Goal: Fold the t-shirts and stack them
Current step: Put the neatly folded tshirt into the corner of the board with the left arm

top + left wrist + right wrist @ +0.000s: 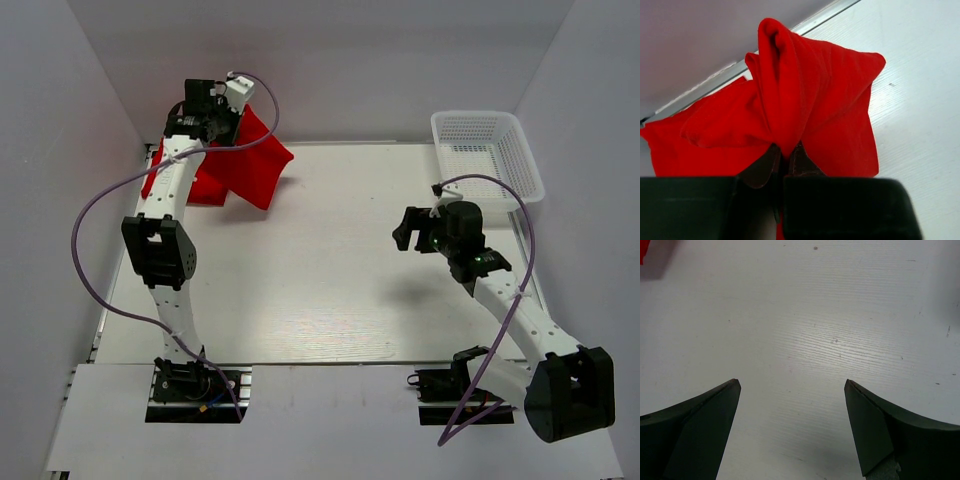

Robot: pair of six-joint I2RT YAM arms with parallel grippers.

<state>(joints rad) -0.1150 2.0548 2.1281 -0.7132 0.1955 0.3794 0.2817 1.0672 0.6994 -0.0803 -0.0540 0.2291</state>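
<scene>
Top view: red t-shirt (pixel 250 165) bunched at the table's (pixel 320 290) far-left corner, beneath the left gripper (pixel 212 118). Left wrist view: its jaws pinch a raised fold of it. Right wrist view: right gripper (pixel 792 385) jaws spread wide over the table.

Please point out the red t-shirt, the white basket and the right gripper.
red t-shirt (pixel 258 168), top view, hanging fabric.
white mesh basket (pixel 486 152), top view, bare floor.
right gripper (pixel 792 384), right wrist view, between its fingertips.
</scene>
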